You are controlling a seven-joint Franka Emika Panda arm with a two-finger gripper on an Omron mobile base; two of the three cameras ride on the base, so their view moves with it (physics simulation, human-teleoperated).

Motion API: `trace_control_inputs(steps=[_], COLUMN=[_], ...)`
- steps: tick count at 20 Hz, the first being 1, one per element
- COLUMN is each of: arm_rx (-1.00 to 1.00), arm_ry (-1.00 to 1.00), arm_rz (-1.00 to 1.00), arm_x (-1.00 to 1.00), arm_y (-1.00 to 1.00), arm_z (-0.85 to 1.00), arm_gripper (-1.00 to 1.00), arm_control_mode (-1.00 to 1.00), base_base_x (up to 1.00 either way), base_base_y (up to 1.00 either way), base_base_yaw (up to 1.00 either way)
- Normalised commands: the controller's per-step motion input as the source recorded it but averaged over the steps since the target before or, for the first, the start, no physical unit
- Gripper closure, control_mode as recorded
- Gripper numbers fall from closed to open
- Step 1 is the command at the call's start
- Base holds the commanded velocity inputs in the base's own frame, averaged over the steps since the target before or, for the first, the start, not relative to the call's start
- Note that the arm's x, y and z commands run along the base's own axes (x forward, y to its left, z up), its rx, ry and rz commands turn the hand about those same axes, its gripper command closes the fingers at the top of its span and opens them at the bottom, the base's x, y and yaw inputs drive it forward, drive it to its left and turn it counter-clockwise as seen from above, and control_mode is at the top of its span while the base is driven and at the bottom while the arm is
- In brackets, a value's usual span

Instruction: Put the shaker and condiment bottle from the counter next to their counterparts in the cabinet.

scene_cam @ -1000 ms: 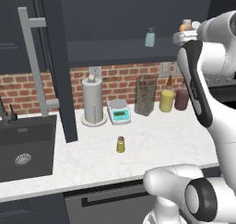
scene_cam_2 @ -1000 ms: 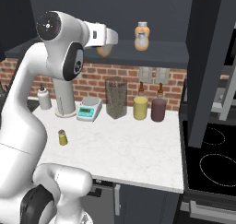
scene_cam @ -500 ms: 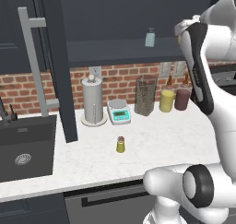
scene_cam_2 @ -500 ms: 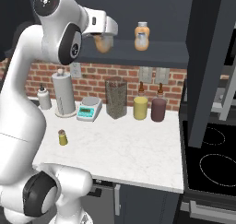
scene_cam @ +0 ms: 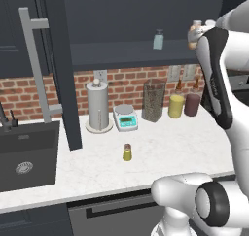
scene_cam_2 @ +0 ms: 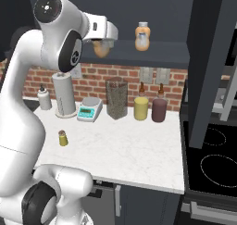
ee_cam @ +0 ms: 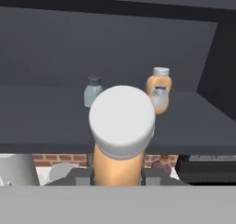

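The condiment bottle (ee_cam: 120, 140) is off the table (scene_cam: 165, 155) and up at shelf height, clamped in the jaws of the gripper (scene_cam_2: 102, 44) — they are closed on its orange body, cap pointing up and away from the cabinet (scene_cam_2: 166, 15). It is not yet set down: in the right base view it hangs in front of the shelf edge, well to the left of the orange bottle (scene_cam_2: 142, 36) it should join. From the hand view the shelf holds that orange bottle (ee_cam: 158, 94) on the right and the pale blue-grey shaker (ee_cam: 93, 91) on the left, with a free stretch of shelf between and around them. The shaker (scene_cam: 127, 152) stands untouched on the table, out in the open in front of the small scale (scene_cam: 125, 117) and the paper towel holder (scene_cam: 97, 107). So I judge the task at well under half: the first item is lifted but not placed, the second not begun. The arm is raised high, elbow bent sharply and the forearm reaching level toward the shelf, hand roughly horizontal — a pose that suits pushing the bottle forward over the shelf lip and then rightward to its counterpart.
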Motion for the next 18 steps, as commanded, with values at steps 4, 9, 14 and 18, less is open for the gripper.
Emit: trace_control_inputs(steps=[4, 9, 14, 18], arm_rx=[0.0, -0.02, -0.03, -0.01], arm_ry=[-0.03, 0.0, 0.0, 0.0], arm_rz=[0.03, 0.0, 0.0, 0.0], arm_x=[-0.01, 0.04, 0.23, 0.18], arm_y=[0.0, 0.0, 0.0, 0.0], arm_z=[-0.28, -0.06, 0.0, 0.0], arm_gripper=[1.0, 1.0, 1.0, 1.0], arm_control_mode=[-1.0, -1.0, -1.0, -1.0], base_base_x=[0.0, 0.0, 0.0, 0.0], base_base_y=[0.0, 0.0, 0.0, 0.0], base_base_yaw=[0.0, 0.0, 0.0, 0.0])
